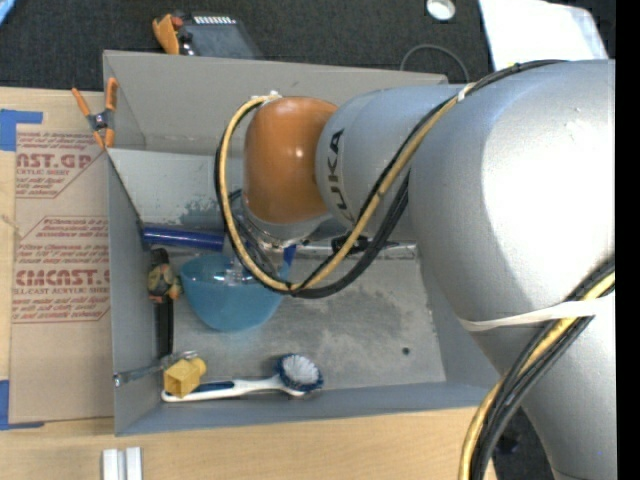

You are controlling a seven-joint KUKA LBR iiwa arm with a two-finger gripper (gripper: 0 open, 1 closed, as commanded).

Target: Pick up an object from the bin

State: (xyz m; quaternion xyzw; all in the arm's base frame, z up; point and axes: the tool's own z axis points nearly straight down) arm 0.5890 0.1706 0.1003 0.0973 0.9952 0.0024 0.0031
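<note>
Gripper (pixel 248 265) hangs right over the light blue bowl (pixel 225 308) rim, probably since that's pinchable, though can't tell if it's clenched.

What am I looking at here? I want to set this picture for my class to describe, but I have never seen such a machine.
The big silver shape is a robot arm reaching in from the right. The one camera looks down on it from above and a little to the side. The orange cover and the looping cables are parts of the arm. Below the cover sits its gripper, right over the far edge of a light blue bowl. Whether it grips anything is hidden from view.

The grey metal bin holds the loose things. Besides the bowl there are a dark blue stick behind it, a black-handled tool at the left wall, a yellow piece and a white-handled brush along the near wall.
</note>
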